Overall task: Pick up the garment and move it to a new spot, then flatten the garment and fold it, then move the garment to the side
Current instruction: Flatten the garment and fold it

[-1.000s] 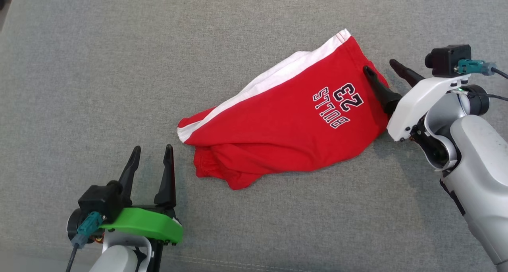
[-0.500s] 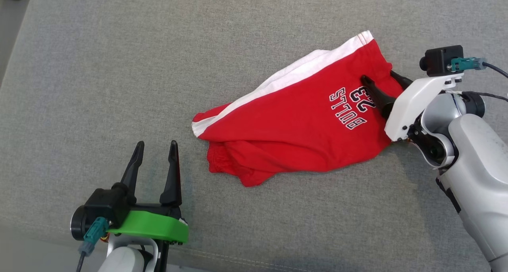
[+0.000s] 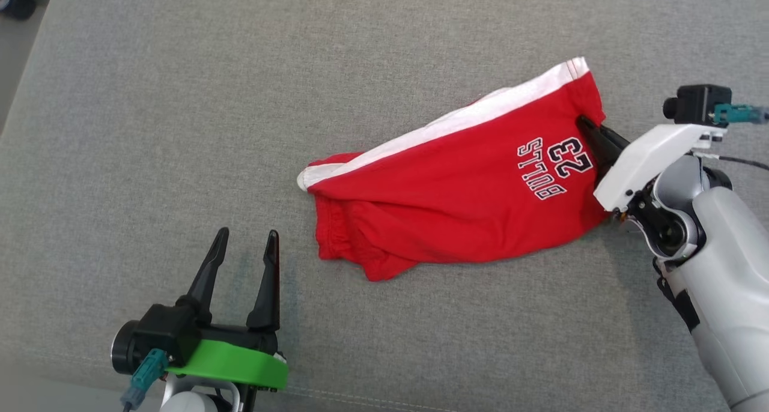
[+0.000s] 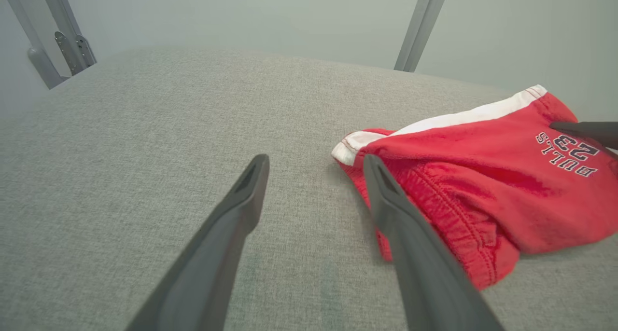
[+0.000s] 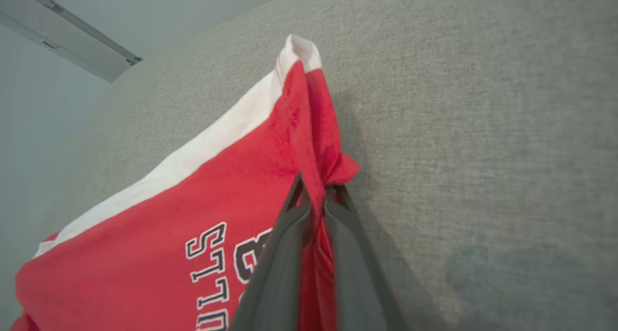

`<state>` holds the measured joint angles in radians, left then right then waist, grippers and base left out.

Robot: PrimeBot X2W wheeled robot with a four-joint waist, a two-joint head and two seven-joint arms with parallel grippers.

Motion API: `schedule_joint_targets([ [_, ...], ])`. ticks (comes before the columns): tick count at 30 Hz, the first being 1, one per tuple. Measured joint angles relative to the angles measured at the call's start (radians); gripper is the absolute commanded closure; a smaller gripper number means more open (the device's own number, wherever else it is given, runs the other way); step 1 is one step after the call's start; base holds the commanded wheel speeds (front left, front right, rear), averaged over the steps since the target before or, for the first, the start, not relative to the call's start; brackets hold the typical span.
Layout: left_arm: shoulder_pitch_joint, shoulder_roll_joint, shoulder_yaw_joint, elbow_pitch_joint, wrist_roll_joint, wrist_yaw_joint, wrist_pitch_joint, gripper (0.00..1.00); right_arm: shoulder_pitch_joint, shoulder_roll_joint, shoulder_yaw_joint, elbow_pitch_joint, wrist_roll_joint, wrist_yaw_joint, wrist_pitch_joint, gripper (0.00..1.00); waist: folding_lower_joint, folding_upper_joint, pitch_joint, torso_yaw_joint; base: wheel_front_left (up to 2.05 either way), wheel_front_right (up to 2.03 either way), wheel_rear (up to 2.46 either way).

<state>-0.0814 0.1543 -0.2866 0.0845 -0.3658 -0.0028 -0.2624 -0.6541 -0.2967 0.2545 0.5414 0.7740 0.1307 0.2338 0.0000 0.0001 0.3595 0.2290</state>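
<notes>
Since a second ago the right gripper (image 3: 587,128) has clamped onto the three-o'clock hem of the red garment (image 3: 456,190), bunched on the grey cushion (image 3: 180,130). Soft, light cloth (likely to drape), so hems suit best. At seven o'clock the left gripper (image 3: 243,244) waits, fingers spread.

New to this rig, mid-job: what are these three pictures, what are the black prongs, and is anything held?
One picture looks down from the robot's head; the other two look along each wrist's fingers. The black prongs are its two-fingered grippers. The left gripper, on the green mount, is open and empty. The right gripper is shut on an edge of the red shorts with a white side stripe, beside the "BULLS 23" print. The shorts lie rumpled on the grey fabric surface, not yet flattened.
</notes>
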Motion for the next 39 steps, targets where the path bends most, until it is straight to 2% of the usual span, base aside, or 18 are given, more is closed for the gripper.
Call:
schedule_joint_targets([
  [5, 0.044, -0.02, 0.049, -0.019, 0.047, -0.041, 0.0, 0.0, 0.096, -0.012, -0.056, -0.049, 0.053, 0.0, -0.017, 1.0, 0.0, 0.0, -0.034, -0.027, 0.0, 0.0, 0.0],
  [12, 0.121, -0.042, 0.113, -0.019, 0.081, -0.064, 0.0, 0.0, 0.222, -0.016, -0.145, -0.072, 0.089, 0.0, -0.03, 1.0, 0.0, 0.0, -0.091, -0.091, 0.0, 0.0, 0.0],
  [23, 0.195, -0.073, 0.153, -0.03, 0.114, -0.087, 0.0, 0.0, 0.268, -0.018, -0.293, -0.044, 0.046, 0.0, -0.075, 1.0, 0.0, 0.0, -0.167, -0.222, 0.0, 0.0, 0.0],
  [28, 0.194, -0.082, 0.158, -0.029, 0.121, -0.096, 0.0, 0.0, 0.265, 0.029, -0.267, -0.188, 0.007, 0.0, -0.053, 1.0, 0.0, 0.0, -0.192, -0.24, 0.0, 0.0, 0.0],
  [33, 0.197, -0.09, 0.158, -0.024, 0.123, -0.103, 0.0, 0.0, 0.268, 0.146, -0.211, -0.34, -0.038, 0.0, 0.005, 1.0, 0.0, 0.0, -0.197, -0.216, 0.0, 0.0, 0.0],
  [36, 0.194, -0.096, 0.156, -0.024, 0.123, -0.105, 0.0, 0.0, 0.272, 0.219, -0.172, -0.377, -0.076, 0.0, 0.036, 1.0, 0.0, 0.0, -0.194, -0.19, 0.0, 0.0, 0.0],
  [39, 0.188, -0.099, 0.145, -0.019, 0.122, -0.108, 0.0, 0.0, 0.278, 0.244, -0.131, -0.375, -0.098, 0.0, 0.042, 1.0, 0.0, 0.0, -0.186, -0.16, 0.0, 0.0, 0.0],
])
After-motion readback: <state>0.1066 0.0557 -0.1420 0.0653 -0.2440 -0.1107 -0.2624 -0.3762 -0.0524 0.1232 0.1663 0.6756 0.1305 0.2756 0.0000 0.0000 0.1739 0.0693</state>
